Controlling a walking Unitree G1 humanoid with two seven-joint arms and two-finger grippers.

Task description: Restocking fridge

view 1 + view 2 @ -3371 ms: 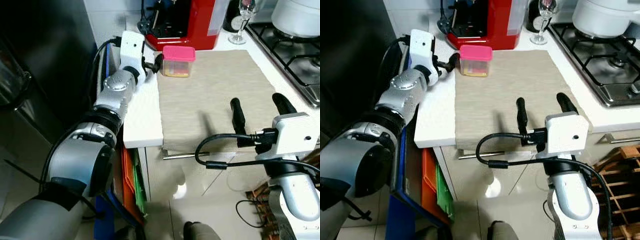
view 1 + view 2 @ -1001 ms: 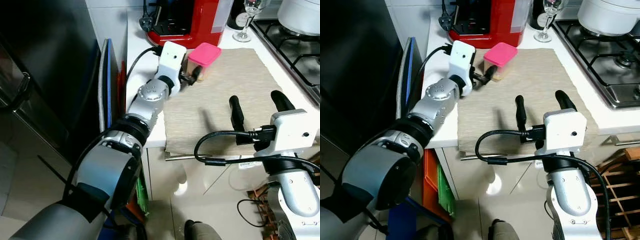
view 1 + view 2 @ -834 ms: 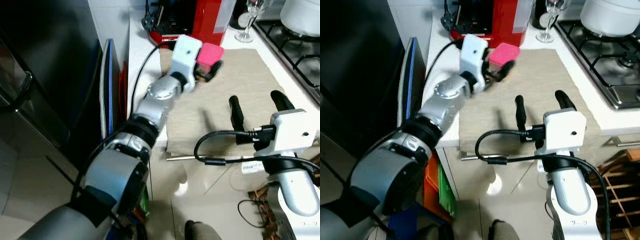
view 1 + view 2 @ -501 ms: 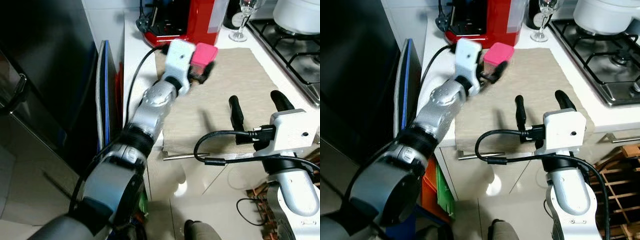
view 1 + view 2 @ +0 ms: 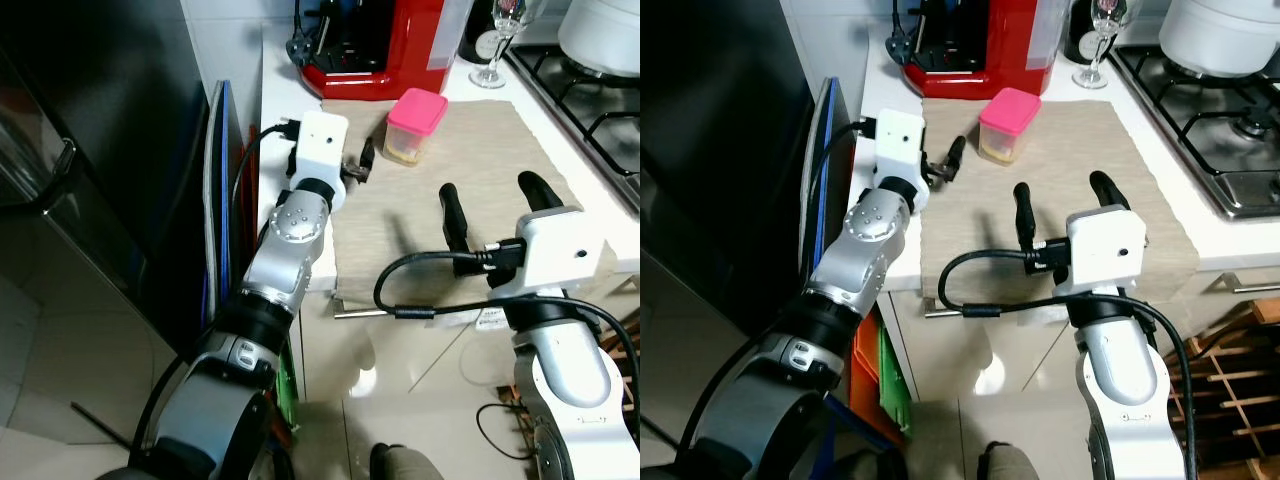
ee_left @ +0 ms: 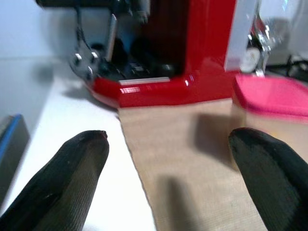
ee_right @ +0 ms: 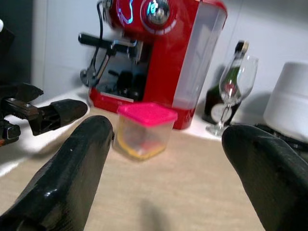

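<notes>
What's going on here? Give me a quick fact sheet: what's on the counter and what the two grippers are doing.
Mat: beige cloth on white counter
Container: pink-lidded tub, upright on the mat, not held
Behind it: red coffee machine, wine glass
Left gripper: open, beside the tub, apart from it
Right gripper: open, over the mat's near edge, holding nothing
Far right: gas hob

The wine glass [image 5: 506, 30] and red coffee machine [image 5: 385, 45] at the tabletop's back edge are cut off; the container's [image 6: 269, 103] contents are blurred.
</notes>
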